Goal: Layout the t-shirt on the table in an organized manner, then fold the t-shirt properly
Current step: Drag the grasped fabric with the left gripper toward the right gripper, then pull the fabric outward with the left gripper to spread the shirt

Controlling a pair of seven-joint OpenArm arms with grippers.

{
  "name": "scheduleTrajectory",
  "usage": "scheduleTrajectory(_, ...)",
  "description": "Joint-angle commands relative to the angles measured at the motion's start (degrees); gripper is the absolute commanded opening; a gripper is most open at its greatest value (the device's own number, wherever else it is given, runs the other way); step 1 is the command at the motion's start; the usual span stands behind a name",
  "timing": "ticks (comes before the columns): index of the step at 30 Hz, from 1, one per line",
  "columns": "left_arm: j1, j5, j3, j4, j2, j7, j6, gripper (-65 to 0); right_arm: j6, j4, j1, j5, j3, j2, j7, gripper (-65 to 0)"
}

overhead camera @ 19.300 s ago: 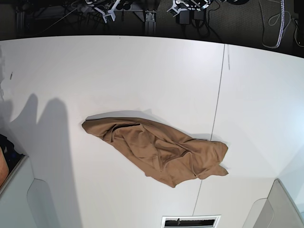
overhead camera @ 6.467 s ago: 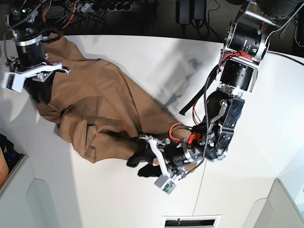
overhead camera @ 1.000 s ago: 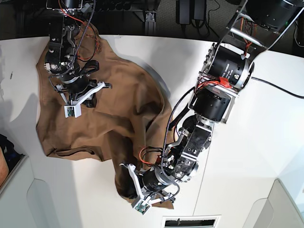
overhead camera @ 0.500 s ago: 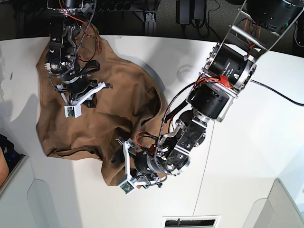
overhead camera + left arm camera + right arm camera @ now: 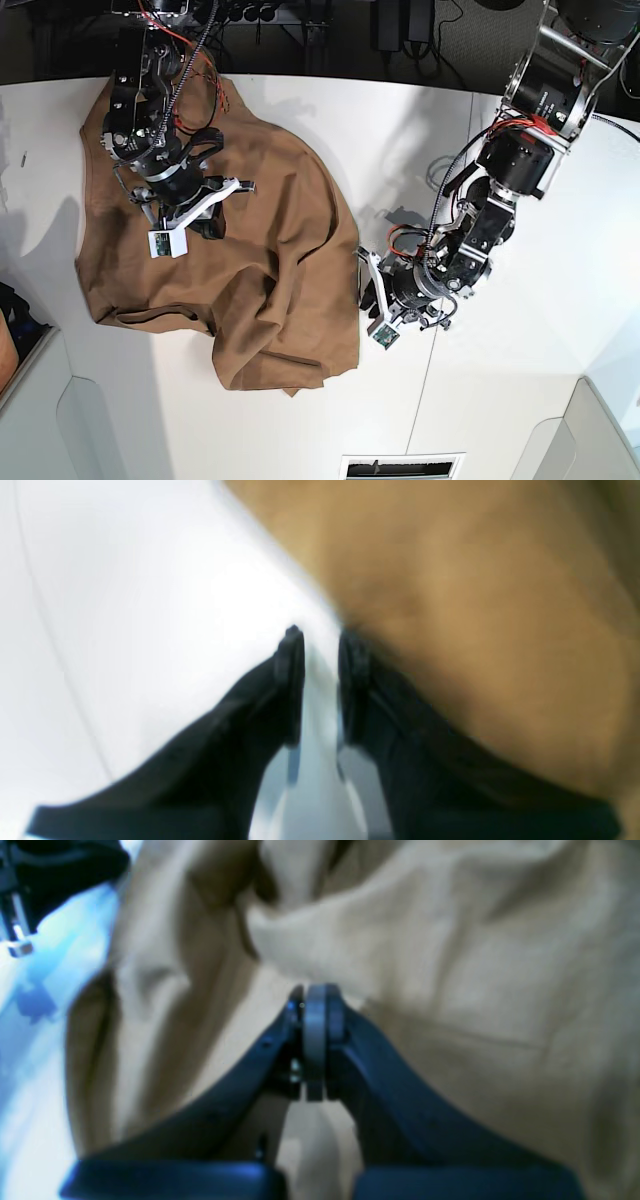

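Observation:
The tan-brown t-shirt [image 5: 250, 200] lies rumpled on the left half of the white table [image 5: 400, 130], with a folded flap at its front edge. My right gripper [image 5: 205, 220] hovers above the shirt's upper left part. In the right wrist view its jaws [image 5: 315, 995] are shut, with no cloth between them. My left gripper [image 5: 368, 295] moves low over bare table just right of the shirt's right edge. In the blurred left wrist view it [image 5: 320, 640] is slightly open and empty, with the shirt [image 5: 475, 605] beside its right finger.
A thin dark seam [image 5: 455, 200] crosses the table right of the shirt and shows in the left wrist view [image 5: 50, 630]. Dark floor with cables lies beyond the far edge. Grey panels flank the front corners, with a vent [image 5: 400, 466] between them.
My left gripper has let go of the shirt's front flap and moved right over bare table. The flap now lies down. My right gripper has shifted slightly right and toward the front.

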Motion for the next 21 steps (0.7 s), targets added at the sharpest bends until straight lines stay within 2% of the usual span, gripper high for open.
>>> scheduleTrajectory(1,-1.49,0.07,-0.22,0.98,0.02,-0.94,0.02,-52.2,0.24,0.37,0.81,-0.33,0.07,0.15,1.75,-65.0)
scheduleTrajectory(3,-1.27,0.02,-0.24,1.27,0.13,-1.95,0.33,-52.2,0.24,-0.70,0.79,-1.16,0.07,0.15,1.73,-65.0)
scheduleTrajectory(10,-1.31,3.10,-0.96,9.11,0.13,-1.44,7.80,-52.2,0.24,-1.09,0.20,-1.33,0.11,0.28,1.53,-65.0)
scheduleTrajectory(12,-1.31,3.13,-0.98,11.72,0.15,-1.44,8.61,-52.2,0.24,-1.09,0.17,-1.33,0.09,0.26,1.51,-65.0)
scheduleTrajectory(14,-1.31,3.13,-0.98,13.05,0.17,-1.44,8.50,-55.1,0.24,-1.09,0.17,-1.33,0.09,0.28,1.51,-65.0)
scheduleTrajectory(17,-0.70,3.10,-0.96,12.94,1.40,-1.22,4.22,-64.5,0.24,-1.09,0.17,-1.33,0.09,0.28,1.51,-65.0)
scheduleTrajectory(21,1.27,3.34,-0.96,12.46,3.58,-1.77,3.43,-65.0,0.24,-1.09,0.17,-1.38,0.11,0.28,1.51,-65.0)
